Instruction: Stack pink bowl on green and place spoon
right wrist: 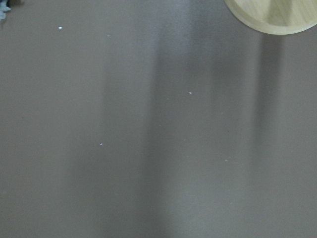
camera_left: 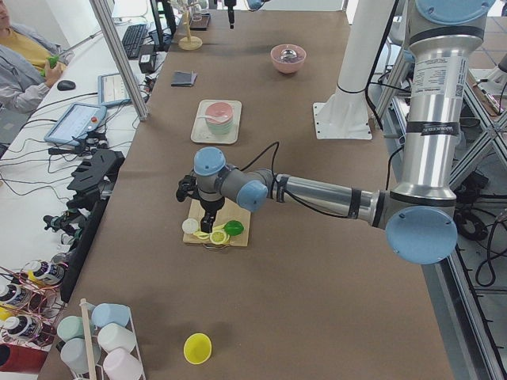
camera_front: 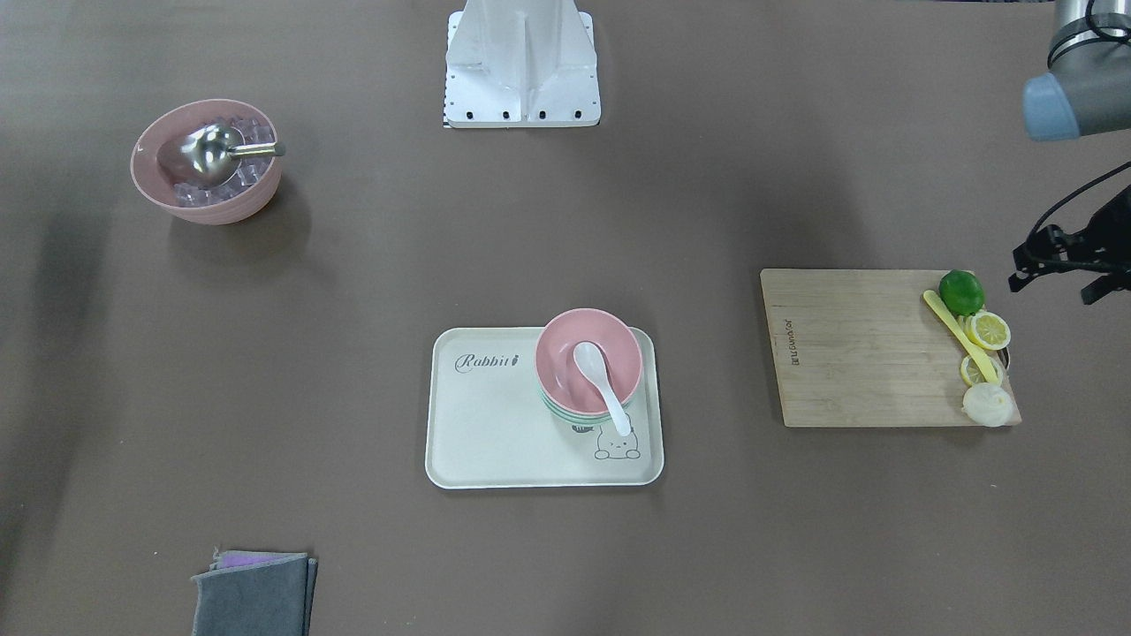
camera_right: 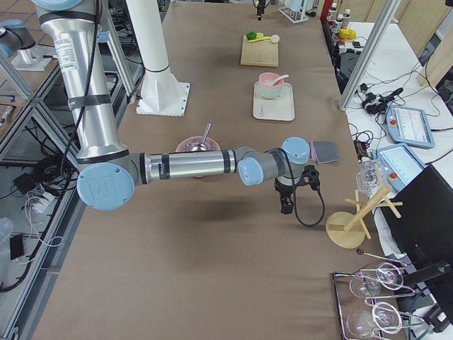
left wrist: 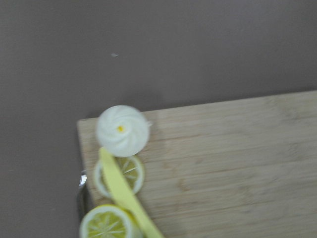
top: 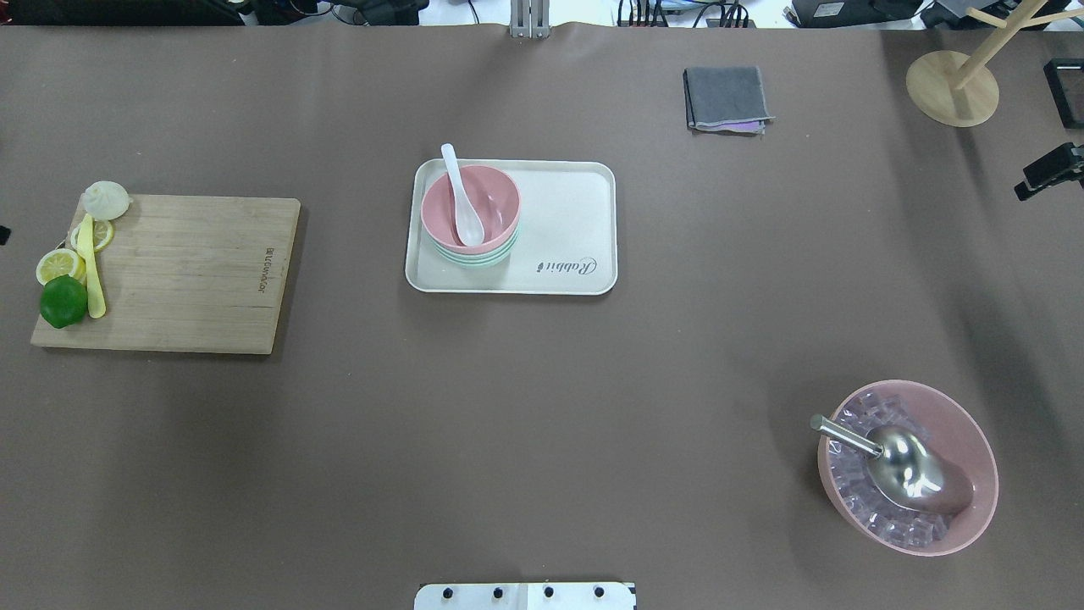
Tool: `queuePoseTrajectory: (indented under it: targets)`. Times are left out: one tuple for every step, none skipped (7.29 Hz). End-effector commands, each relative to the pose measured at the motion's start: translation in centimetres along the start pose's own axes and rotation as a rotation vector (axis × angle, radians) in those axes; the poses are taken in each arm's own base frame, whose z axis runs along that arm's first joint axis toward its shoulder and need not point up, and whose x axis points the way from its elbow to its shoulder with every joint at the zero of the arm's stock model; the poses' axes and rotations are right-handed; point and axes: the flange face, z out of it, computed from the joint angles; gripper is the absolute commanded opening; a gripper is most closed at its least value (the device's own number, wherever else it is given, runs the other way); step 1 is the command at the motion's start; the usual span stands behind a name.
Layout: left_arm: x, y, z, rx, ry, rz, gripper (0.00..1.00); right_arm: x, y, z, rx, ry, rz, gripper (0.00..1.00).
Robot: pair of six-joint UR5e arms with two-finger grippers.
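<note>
The pink bowl (camera_front: 565,353) sits stacked on the green bowl (camera_front: 565,413) on the cream tray (camera_front: 495,424). The white spoon (camera_front: 601,384) lies in the pink bowl with its handle over the rim. The stack also shows in the overhead view (top: 491,203). My left gripper (camera_left: 207,222) hangs over the end of the cutting board, far from the tray. My right gripper (camera_right: 285,202) hangs over bare table near the wooden stand. Neither wrist view shows fingers; the left gripper is open, but I cannot tell whether the right gripper is open or shut.
A large pink bowl of ice cubes with a metal scoop (top: 906,466) stands on the robot's right. A wooden cutting board (top: 186,271) holds a lime, lemon slices, a yellow knife and a white bun. A grey cloth (top: 728,97) and a wooden stand (top: 953,85) lie at the far side.
</note>
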Motion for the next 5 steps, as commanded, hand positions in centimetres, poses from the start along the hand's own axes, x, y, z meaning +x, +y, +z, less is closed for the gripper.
queuePoseTrajectory:
  targets:
    - [-7.3, 3.6, -1.5, 0.003, -0.036, 0.05, 0.98, 2.9, 1.2, -0.1, -0.005, 0.012, -0.014, 1.0]
    - [-8.7, 4.1, -1.5, -0.006, -0.041, 0.036, 0.98, 3.0, 1.4, 0.0, -0.005, 0.008, -0.012, 1.0]
    - [-8.9, 4.3, -1.4, -0.009, -0.042, 0.031, 0.98, 3.1, 1.4, 0.0, -0.003, 0.008, -0.012, 1.0]
    - [-8.8, 4.3, -1.3, -0.009, -0.041, 0.024, 0.98, 3.0, 1.4, 0.0, -0.001, 0.008, -0.014, 1.0]
    - [-8.8, 4.3, -1.3, -0.01, -0.04, 0.023, 0.98, 2.9, 1.3, -0.1, 0.0, 0.007, -0.017, 1.0]
